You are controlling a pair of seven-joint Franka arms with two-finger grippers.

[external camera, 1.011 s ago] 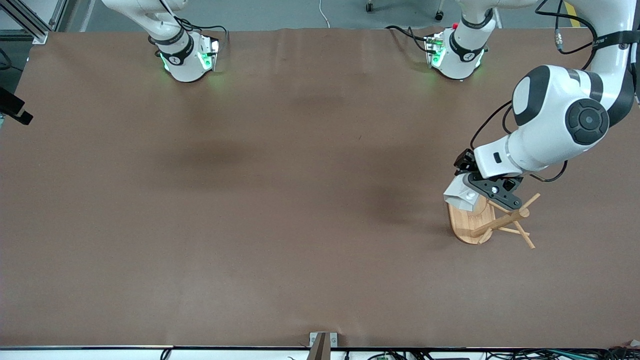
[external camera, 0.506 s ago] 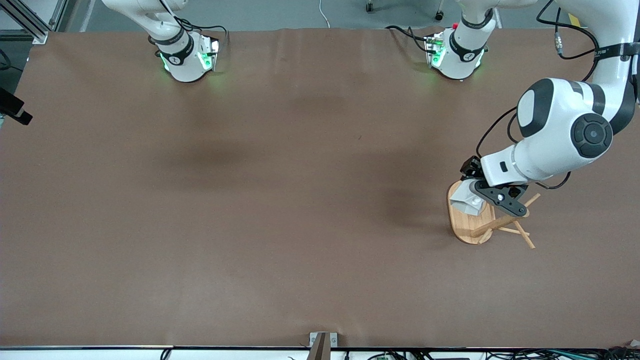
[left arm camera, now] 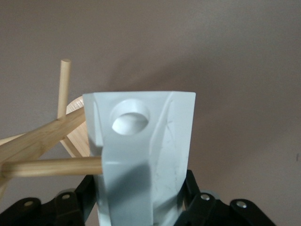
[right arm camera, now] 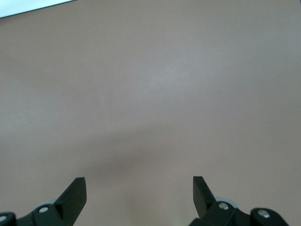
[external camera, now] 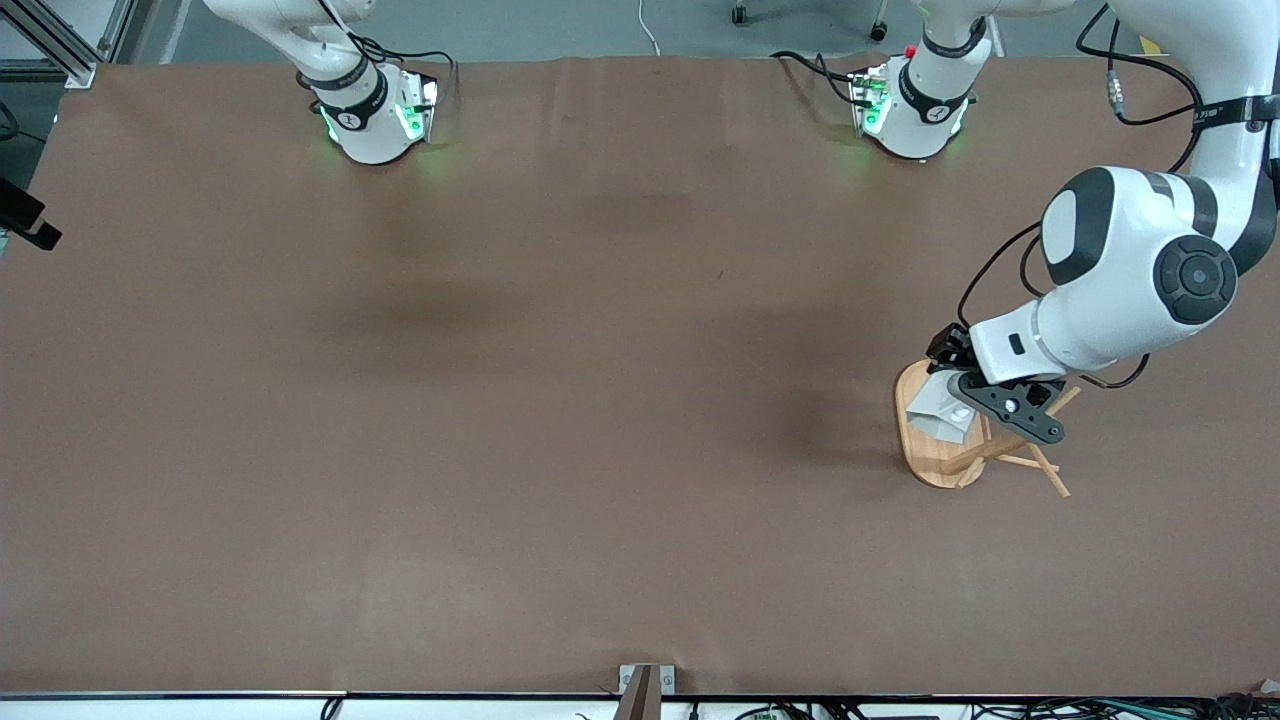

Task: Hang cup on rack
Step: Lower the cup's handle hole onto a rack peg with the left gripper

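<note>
The left gripper [external camera: 962,405] was clenched on the cup [left arm camera: 143,155] over the rack [external camera: 960,445], beside a peg [left arm camera: 51,167]. The right gripper [right arm camera: 139,193] waited, released.

A wide table [external camera: 560,400] covered in plain brown matte material filled the view under soft, even light. A strip of grey floor [external camera: 560,25] showed along its upper edge, with chair castors [external camera: 738,14] there.

A robotics lab: two white arm bases [external camera: 375,115] are bolted along one edge of a brown-covered table [external camera: 500,400], with loose cables [external camera: 810,65], aluminium framing [external camera: 60,45] at a corner.
</note>
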